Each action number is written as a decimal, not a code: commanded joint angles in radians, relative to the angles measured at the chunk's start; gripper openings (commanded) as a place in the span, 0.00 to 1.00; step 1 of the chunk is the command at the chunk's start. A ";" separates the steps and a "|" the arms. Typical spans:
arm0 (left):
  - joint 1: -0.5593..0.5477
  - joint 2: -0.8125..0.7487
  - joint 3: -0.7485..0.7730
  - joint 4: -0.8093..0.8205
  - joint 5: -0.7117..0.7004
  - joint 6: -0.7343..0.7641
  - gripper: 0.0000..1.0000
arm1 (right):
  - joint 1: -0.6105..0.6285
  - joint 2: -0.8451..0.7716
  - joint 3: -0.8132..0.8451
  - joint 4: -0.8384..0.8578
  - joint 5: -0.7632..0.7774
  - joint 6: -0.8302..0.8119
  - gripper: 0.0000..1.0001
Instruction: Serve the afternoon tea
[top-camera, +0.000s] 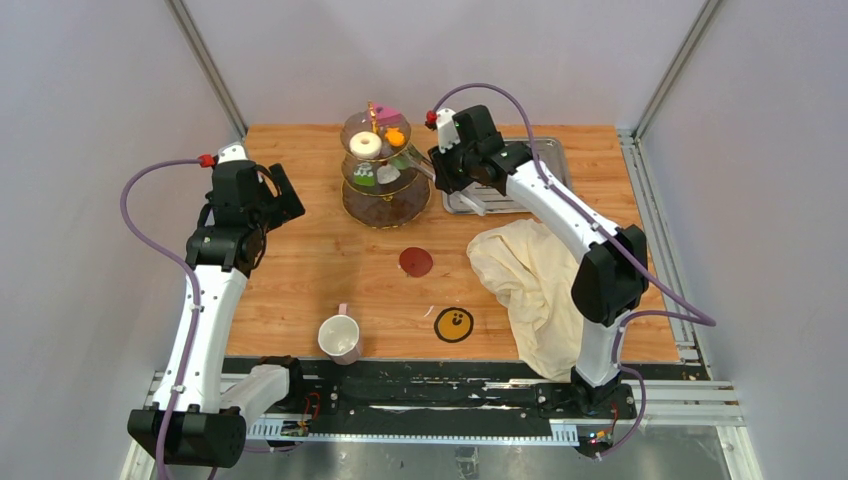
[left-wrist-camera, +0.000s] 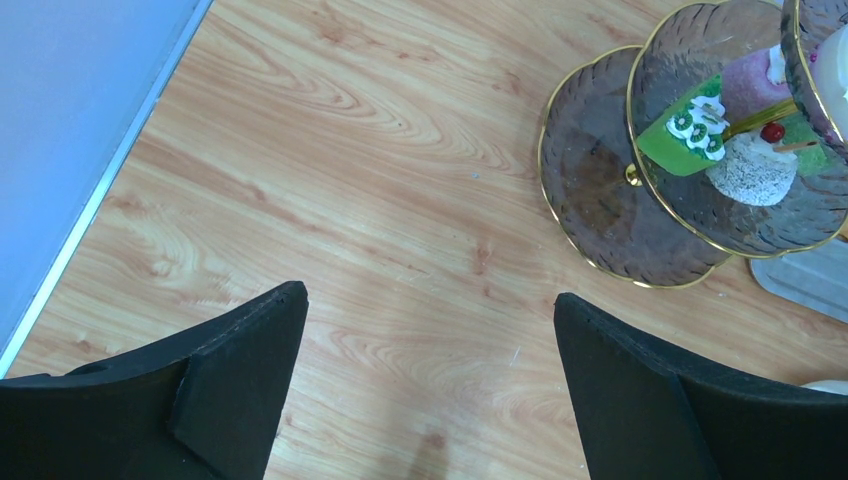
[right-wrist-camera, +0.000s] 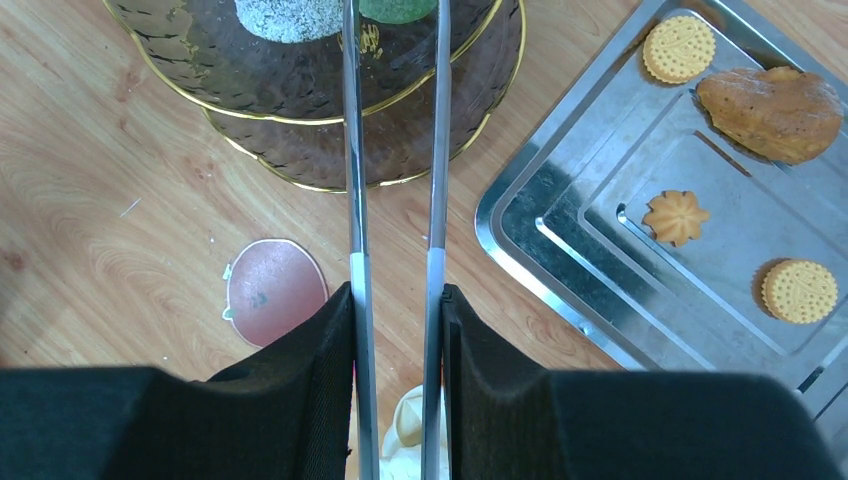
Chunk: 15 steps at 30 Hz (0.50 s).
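Holding a pair of metal tongs (right-wrist-camera: 352, 150), my right gripper (right-wrist-camera: 397, 300) is squeezed shut on them, with one black finger pressing each side. The tongs reach out over the glass stand (right-wrist-camera: 300, 150). Their tips go past the top of my right wrist view, so I cannot tell if they hold anything.

My left gripper (left-wrist-camera: 428, 300) is wide open with nothing in it. It hangs over bare wood on the left side of the table (top-camera: 300, 260), well apart from the stand.

The stand has three smoky plates with gold rims. It stands by the far edge of the table, about in the middle. On the top plate lie a white donut (top-camera: 365, 144), an orange macaron (top-camera: 396, 137) and a pink cake (top-camera: 387, 115). On the middle plate sit a green cake (left-wrist-camera: 690, 135) with little white rings and a round white cake (left-wrist-camera: 750, 172) with a red cherry on it.

One pale mug (top-camera: 339, 337) stands upright by the near edge, a bit left of the middle. A red round coaster (top-camera: 416, 262) lies in the middle of the table. A yellow coaster (top-camera: 454, 324) with a smiley face lies by the near edge, right of the mug.

A steel tray (right-wrist-camera: 520, 260) lies near the far right corner, just beside the stand. It holds two round biscuits (right-wrist-camera: 679, 48), a flower biscuit (right-wrist-camera: 676, 217) and a brown lump (right-wrist-camera: 770, 100). A crumpled cream cloth (top-camera: 525, 275) lies on the right side and reaches the near edge.
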 joint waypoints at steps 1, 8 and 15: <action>0.005 0.001 -0.004 0.013 -0.011 0.007 0.98 | 0.019 -0.050 -0.003 0.014 0.026 -0.027 0.08; 0.005 -0.006 -0.003 0.011 -0.010 0.007 0.98 | 0.018 -0.091 -0.025 0.013 0.050 -0.045 0.09; 0.005 -0.012 -0.009 0.010 -0.009 0.006 0.98 | 0.018 -0.080 -0.025 0.003 0.019 -0.037 0.09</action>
